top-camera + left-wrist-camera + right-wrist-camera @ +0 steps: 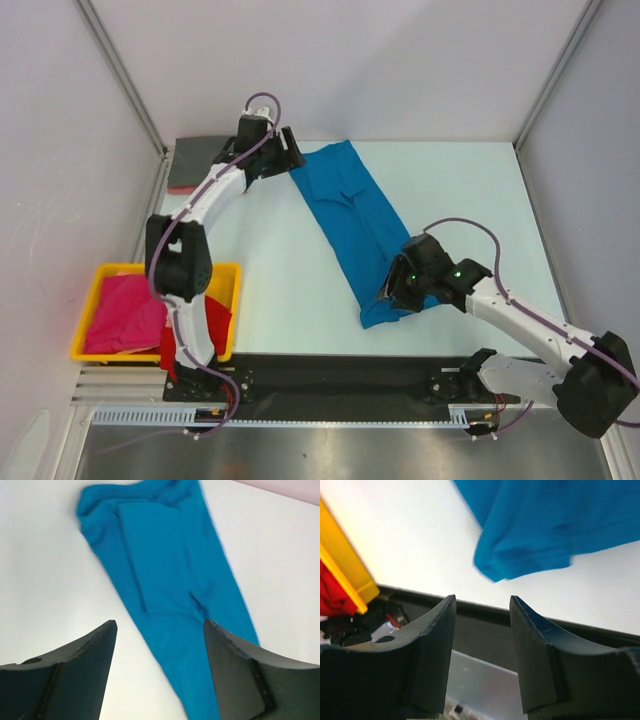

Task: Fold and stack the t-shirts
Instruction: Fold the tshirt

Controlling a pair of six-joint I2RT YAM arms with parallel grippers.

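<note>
White-walled cell, pale worktop (300,290). Blue t-shirt (350,215) lies diagonally mid-worktop, folded lengthwise into a long strip; needs cross folds yet, by my read. Left gripper (160,624) over its far end, right gripper (482,600) by its near end: both w/ jaws apart, nothing held. Dark grey t-shirt (195,163) sits folded at far-left corner, on top of a folded pinkish-red one, the stack base. Magenta t-shirt (125,310) & red t-shirt (215,320) crumpled in yellow bin (88,320), not yet folded. Approx. two done, one halfway, rest to go.

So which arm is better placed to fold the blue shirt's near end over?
Right, probably: the right gripper is open just beside the near end of the shirt, while the left gripper is at the far end.
</note>
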